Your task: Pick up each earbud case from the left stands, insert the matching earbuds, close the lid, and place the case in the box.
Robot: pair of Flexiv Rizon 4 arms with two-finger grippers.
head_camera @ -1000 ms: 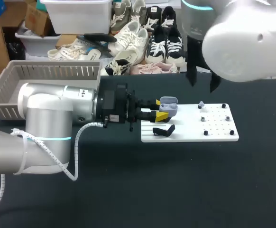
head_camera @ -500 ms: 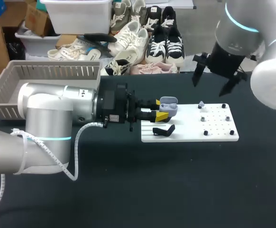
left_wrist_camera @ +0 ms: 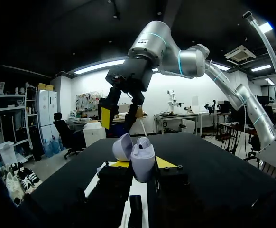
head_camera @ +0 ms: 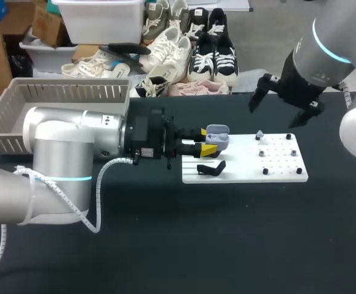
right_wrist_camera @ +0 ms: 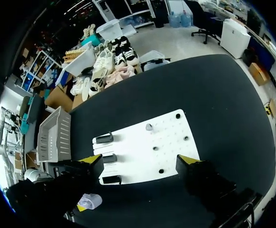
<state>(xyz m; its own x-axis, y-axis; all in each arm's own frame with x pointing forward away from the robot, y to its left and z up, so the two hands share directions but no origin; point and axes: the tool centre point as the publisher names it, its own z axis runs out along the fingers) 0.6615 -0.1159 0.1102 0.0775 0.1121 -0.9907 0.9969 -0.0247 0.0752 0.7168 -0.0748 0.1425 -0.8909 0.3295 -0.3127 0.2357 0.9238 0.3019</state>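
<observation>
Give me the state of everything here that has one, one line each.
left hand: shut on the earbud case.
earbud case: lid open, held upright.
right hand: open, holding nothing, above the white board.
grey earbud: on the white board, not yet in the case.

My right claw [right_wrist_camera: 140, 160] hangs over the black table [right_wrist_camera: 214, 104], its yellow-tipped fingers [right_wrist_camera: 93, 159] spread wide with nothing held between them. Beneath it lies a white board [right_wrist_camera: 142, 142], with three dark stands [right_wrist_camera: 109, 157] along one edge and small pegs [right_wrist_camera: 185, 138] dotted across the rest. A grey slatted basket [right_wrist_camera: 55, 137] sits near the stand edge, apart from the board.
</observation>
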